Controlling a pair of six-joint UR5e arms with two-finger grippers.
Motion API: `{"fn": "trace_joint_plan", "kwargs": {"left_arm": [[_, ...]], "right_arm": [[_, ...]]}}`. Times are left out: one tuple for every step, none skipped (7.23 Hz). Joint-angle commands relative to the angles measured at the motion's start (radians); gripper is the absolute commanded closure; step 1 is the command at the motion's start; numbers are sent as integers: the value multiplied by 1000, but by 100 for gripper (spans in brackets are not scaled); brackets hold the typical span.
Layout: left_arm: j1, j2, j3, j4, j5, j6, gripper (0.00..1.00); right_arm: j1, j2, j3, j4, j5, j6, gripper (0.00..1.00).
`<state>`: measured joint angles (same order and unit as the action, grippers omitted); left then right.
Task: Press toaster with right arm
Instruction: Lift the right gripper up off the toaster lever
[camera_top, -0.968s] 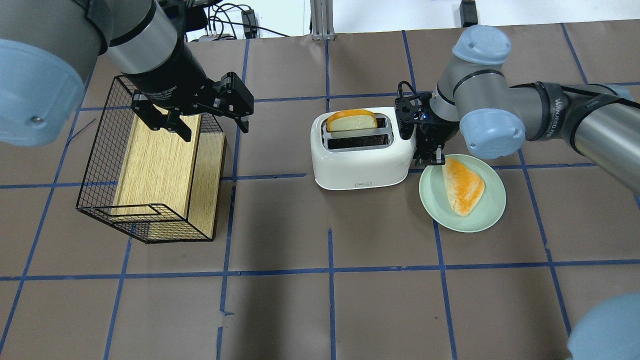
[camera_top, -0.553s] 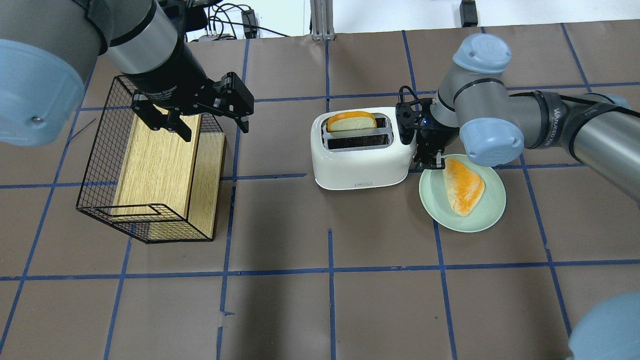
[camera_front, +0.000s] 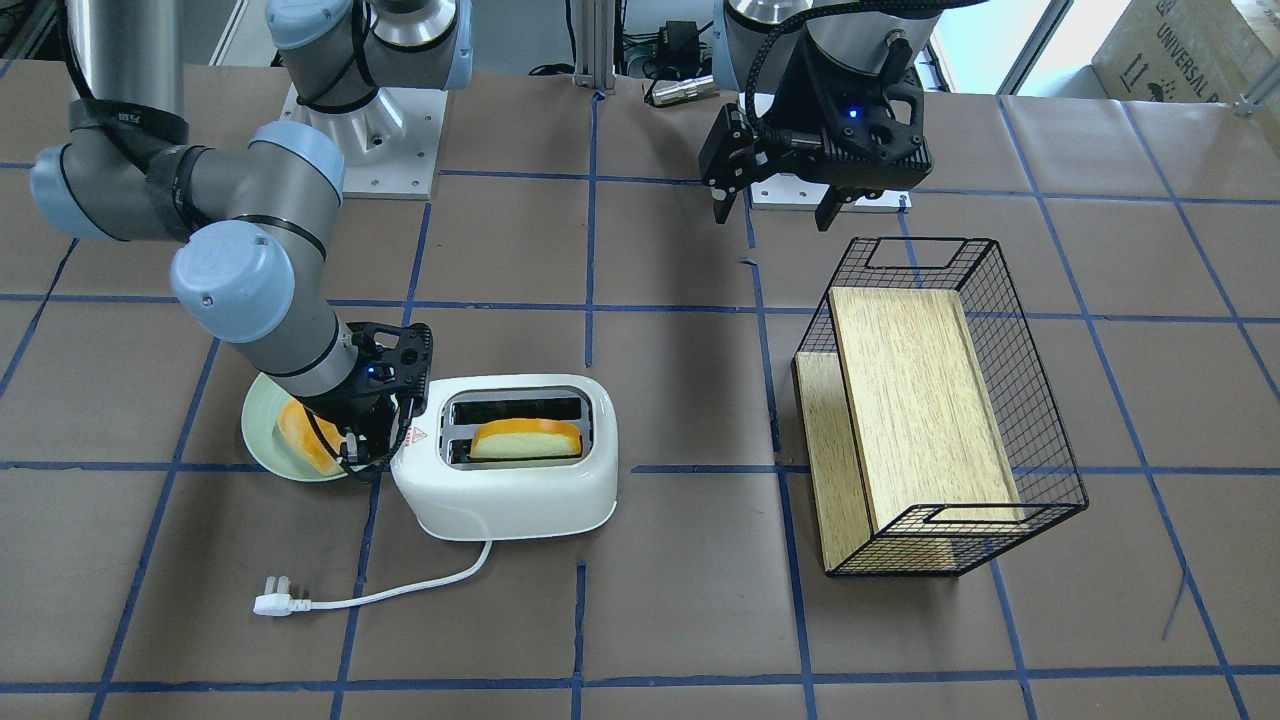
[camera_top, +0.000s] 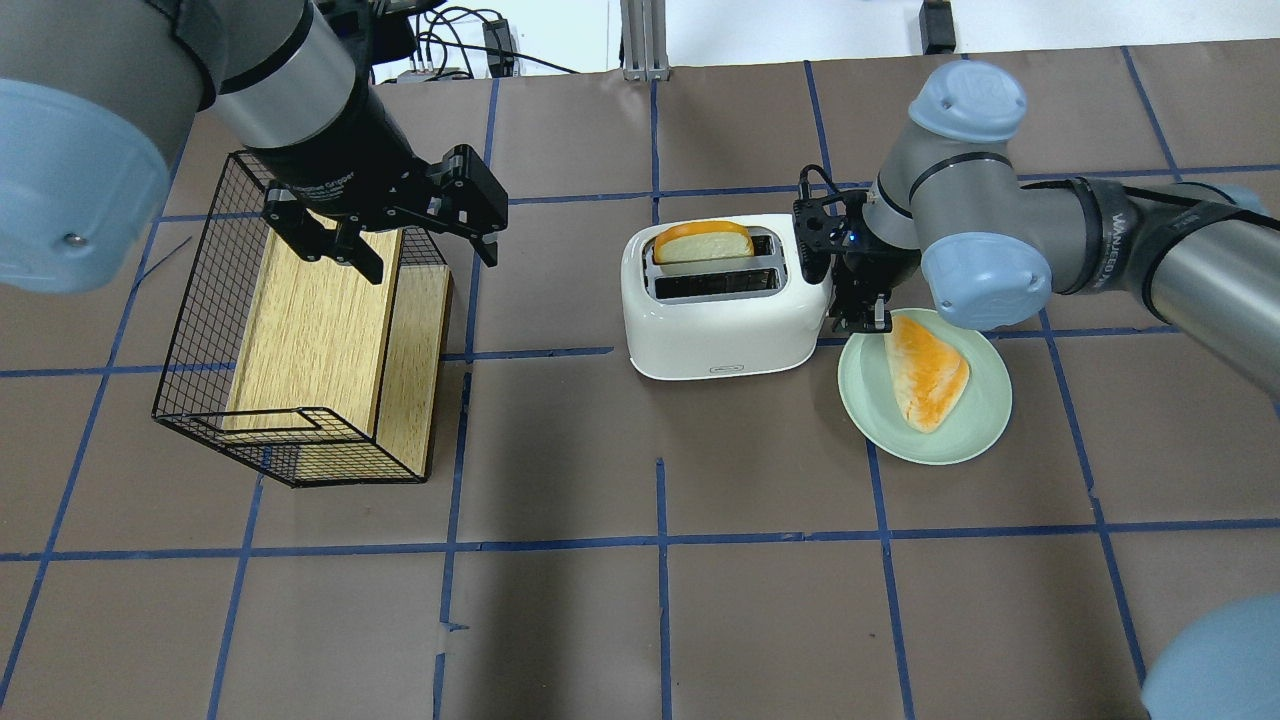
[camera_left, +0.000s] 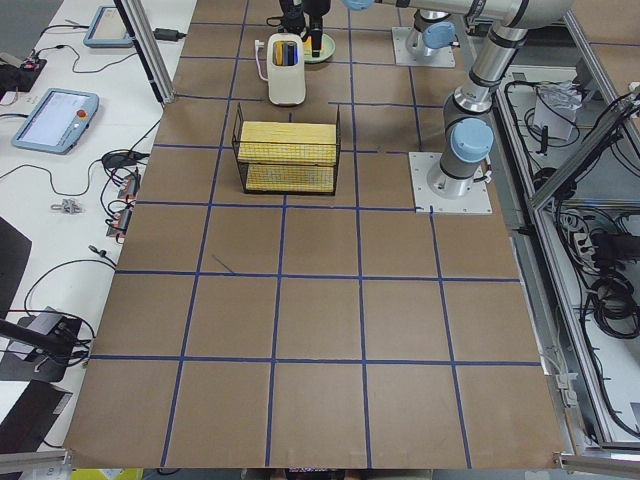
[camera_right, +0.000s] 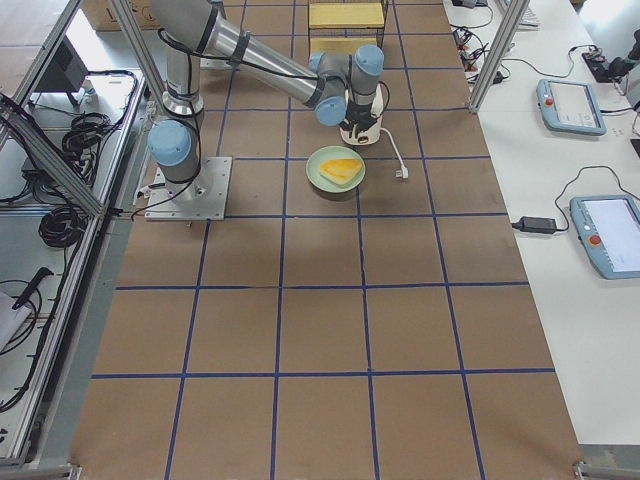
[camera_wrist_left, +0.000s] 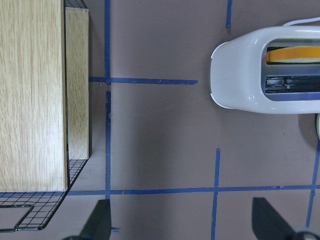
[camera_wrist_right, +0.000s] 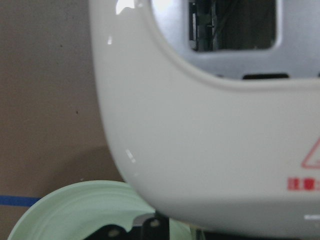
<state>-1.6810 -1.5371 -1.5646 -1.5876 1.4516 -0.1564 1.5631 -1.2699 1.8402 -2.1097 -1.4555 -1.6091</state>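
The white toaster (camera_top: 725, 320) stands mid-table with one orange-crusted slice (camera_top: 703, 240) upright in its far slot; the near slot is empty. It also shows in the front view (camera_front: 505, 495). My right gripper (camera_top: 866, 318) points down at the toaster's right end, close against it, and is slightly open and empty; it also shows in the front view (camera_front: 362, 452). The right wrist view is filled by the toaster's end (camera_wrist_right: 210, 150) with its red triangle label (camera_wrist_right: 312, 155). My left gripper (camera_top: 400, 250) hangs open and empty over bare table beside the wire basket.
A pale green plate (camera_top: 860, 400) with a second slice (camera_top: 925, 370) sits right beside the right gripper. The black wire basket (camera_top: 190, 330) with a wooden block (camera_top: 310, 330) inside lies at the left. The toaster's cord and plug (camera_front: 270, 603) lie on the table, unplugged.
The right arm's wrist shifted a little at the toaster's end; its gripper dipped slightly and came back. The left arm has not moved.
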Motion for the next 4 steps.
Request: {"fn": "trace_joint_plan", "kwargs": {"left_arm": [[0,0,0,0,1,0,0],[0,0,0,0,0,0,0],[0,0,1,0,0,0,0],[1,0,0,0,0,0,0]], "right_arm": [[0,-60,-25,49,-11,50,70],[2,-115,-25,91,-11,84,52],[0,-164,-30,144,-11,119,36],[2,-231,-32,231,-11,179,16]]}}
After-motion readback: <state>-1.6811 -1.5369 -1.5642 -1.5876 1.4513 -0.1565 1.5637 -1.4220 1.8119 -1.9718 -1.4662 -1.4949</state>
